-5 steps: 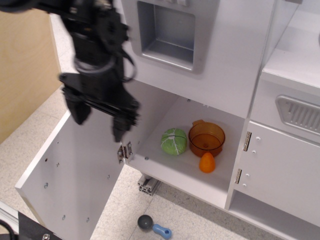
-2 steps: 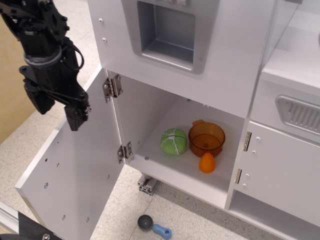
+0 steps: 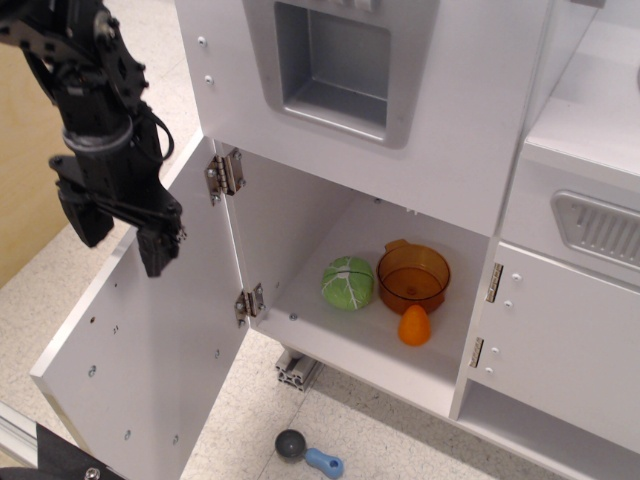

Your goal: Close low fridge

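The low fridge [image 3: 370, 330] is a white compartment at the bottom of the toy kitchen. Its flat white door [image 3: 150, 340] hangs wide open to the left on two metal hinges; I see its inner face, and the handle is hidden. Inside sit a green cabbage [image 3: 347, 283], an orange bowl [image 3: 412, 277] and a small orange fruit [image 3: 414, 325]. My black gripper [image 3: 122, 240] hangs open over the door's upper edge, one finger on each side of the panel's top, holding nothing.
Above the fridge is a white panel with a grey recessed dispenser [image 3: 335, 65]. A smaller white cabinet door [image 3: 560, 345] is at the right. A blue-handled tool [image 3: 308, 455] lies on the speckled floor below. A wooden board [image 3: 30, 150] stands at the left.
My gripper has moved left from in front of the hinge area to the door's outer top edge, then dropped slightly lower. The door has not moved.
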Robot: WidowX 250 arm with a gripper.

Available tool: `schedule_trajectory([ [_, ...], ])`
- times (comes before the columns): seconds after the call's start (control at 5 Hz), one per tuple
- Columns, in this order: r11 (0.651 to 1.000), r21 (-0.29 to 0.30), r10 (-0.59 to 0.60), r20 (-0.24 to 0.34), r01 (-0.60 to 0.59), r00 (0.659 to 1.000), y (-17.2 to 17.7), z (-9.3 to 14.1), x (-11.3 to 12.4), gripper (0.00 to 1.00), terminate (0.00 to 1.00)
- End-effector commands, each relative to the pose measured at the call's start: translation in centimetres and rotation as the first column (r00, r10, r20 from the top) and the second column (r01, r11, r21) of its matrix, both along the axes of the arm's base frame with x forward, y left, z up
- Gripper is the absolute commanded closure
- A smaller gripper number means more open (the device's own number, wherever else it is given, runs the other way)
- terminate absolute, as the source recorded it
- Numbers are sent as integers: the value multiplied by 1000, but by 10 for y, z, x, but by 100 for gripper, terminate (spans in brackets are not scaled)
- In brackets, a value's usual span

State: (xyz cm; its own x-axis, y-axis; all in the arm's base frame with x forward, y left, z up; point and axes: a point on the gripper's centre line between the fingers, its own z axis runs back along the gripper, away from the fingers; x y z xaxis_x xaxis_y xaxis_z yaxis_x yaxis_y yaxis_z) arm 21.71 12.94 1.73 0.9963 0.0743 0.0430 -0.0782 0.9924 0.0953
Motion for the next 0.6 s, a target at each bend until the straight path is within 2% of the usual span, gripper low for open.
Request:
schedule_trajectory([
  [0.0,995,-94,14,9,-13,1000,-24,-12,5,0,0],
  [0.2,993,-117,-15,51,20,999,-46,-5,3,0,0],
  [0.4,988,-154,11,59,-2,998,-69,8,11,0,0],
])
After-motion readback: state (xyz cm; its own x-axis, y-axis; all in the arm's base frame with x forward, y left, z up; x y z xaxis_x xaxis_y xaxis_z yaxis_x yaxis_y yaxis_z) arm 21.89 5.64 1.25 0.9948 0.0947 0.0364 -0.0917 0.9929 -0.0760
